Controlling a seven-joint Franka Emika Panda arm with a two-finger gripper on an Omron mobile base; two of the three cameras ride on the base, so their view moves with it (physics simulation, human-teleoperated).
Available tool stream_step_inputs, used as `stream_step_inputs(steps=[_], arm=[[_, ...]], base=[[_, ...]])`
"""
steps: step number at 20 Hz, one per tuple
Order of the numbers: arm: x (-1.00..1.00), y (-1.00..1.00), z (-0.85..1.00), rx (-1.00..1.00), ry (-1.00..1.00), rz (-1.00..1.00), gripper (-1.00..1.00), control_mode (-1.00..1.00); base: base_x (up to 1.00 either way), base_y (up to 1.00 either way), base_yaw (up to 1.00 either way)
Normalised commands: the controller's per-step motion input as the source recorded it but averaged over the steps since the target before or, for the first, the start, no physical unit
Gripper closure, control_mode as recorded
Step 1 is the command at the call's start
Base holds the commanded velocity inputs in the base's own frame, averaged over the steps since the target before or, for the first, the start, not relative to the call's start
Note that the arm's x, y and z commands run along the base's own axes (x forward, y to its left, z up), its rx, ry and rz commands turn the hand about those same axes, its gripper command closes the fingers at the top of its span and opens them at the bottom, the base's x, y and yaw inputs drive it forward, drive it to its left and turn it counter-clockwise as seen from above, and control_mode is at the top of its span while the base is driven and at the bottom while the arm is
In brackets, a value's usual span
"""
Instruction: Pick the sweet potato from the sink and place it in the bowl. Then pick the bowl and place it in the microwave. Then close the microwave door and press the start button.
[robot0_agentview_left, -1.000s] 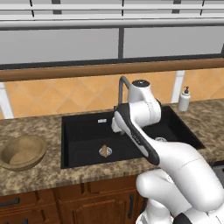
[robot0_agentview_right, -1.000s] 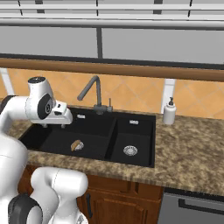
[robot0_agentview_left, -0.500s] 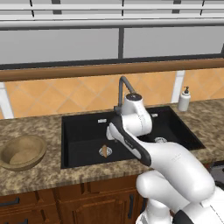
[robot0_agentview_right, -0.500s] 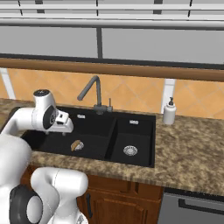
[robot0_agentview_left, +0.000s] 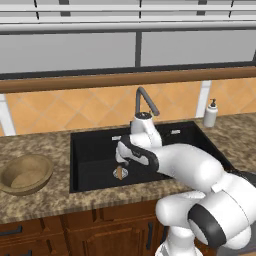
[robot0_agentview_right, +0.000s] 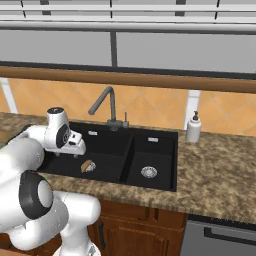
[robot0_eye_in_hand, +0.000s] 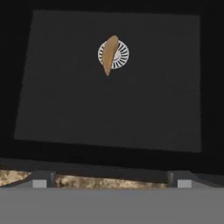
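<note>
The sweet potato (robot0_agentview_left: 119, 172) is a small orange-brown tuber lying across the round drain in the left basin of the black sink (robot0_agentview_left: 95, 150). It is also in the right base view (robot0_agentview_right: 87, 166) and the hand view (robot0_eye_in_hand: 109, 54). My gripper (robot0_eye_in_hand: 111, 179) hangs open above the basin floor (robot0_eye_in_hand: 65, 87) with nothing between its fingertips (robot0_eye_in_hand: 41, 178), some way short of the tuber. From the side, the hand (robot0_agentview_right: 77, 147) sits well above and beside the sweet potato. The wooden bowl (robot0_agentview_left: 25, 173) stands on the counter left of the sink. The microwave is out of view.
A dark curved faucet (robot0_agentview_right: 105, 100) rises behind the sink's divider, close to my wrist. A white soap dispenser (robot0_agentview_right: 193, 127) stands on the counter at the back right. The right basin has its own drain (robot0_agentview_right: 148, 172). Speckled counter (robot0_agentview_right: 220, 175) stretches to the right.
The arm has come down a little over the left basin, with the hand still well above the sweet potato. The gripper has stayed open.
</note>
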Motion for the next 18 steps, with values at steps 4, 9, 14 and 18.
stream_step_inputs(steps=[4, 9, 14, 18], arm=[[0.47, 0.11, -0.18, -0.01, 0.08, -0.04, -1.00, -1.00], [0.39, 0.00, -0.28, -0.02, 0.07, -0.01, -1.00, -1.00], [0.37, 0.00, -0.40, -0.03, 0.01, 0.00, -1.00, -1.00], [0.27, 0.10, -0.29, -0.01, 0.01, 0.00, -1.00, -1.00]], base=[[0.00, 0.00, 0.00], [0.00, 0.00, 0.00], [0.00, 0.00, 0.00], [0.00, 0.00, 0.00]])
